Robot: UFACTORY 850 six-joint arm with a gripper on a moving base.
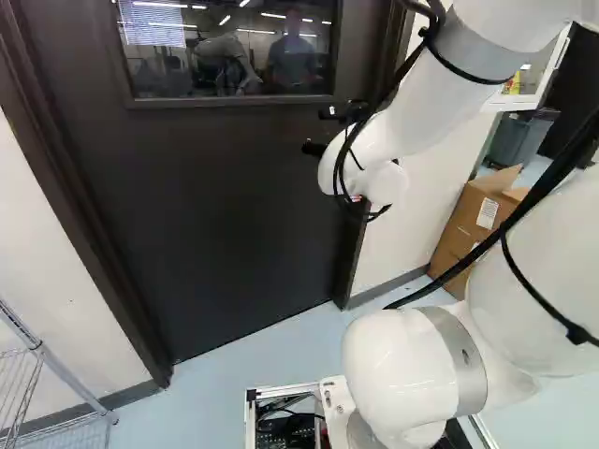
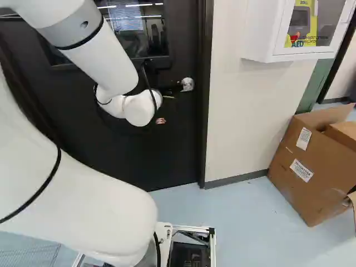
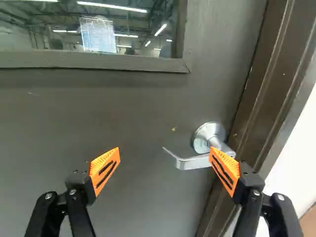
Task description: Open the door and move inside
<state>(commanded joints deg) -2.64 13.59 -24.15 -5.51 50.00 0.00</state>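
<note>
Door: dark brown, flat-faced door with a window (image 1: 225,206), closed in its frame (image 2: 206,111), at 12 o'clock ahead of the base.
Handle: silver metal lever on a round plate (image 3: 192,162), at 2 o'clock from the arm's wrist end in the right base view; its bent free end reaches in front of the gap between the fingers.
Gripper: black, two-fingered, with orange pads (image 1: 318,131), spread wide and gripping nothing; one pad overlaps the lever near its pivot in the wrist view, contact unclear.
Arm: white, jointed, with black cables (image 1: 412,365), reaching up to the door from about 5 o'clock in the left base view.
Box: brown cardboard, flaps open (image 2: 311,178), on the pale blue floor (image 2: 239,211), between 3 and 4 o'clock in the right base view.
Cabinet: white, wall-mounted (image 2: 256,30), between 1 and 2 o'clock there.
</note>
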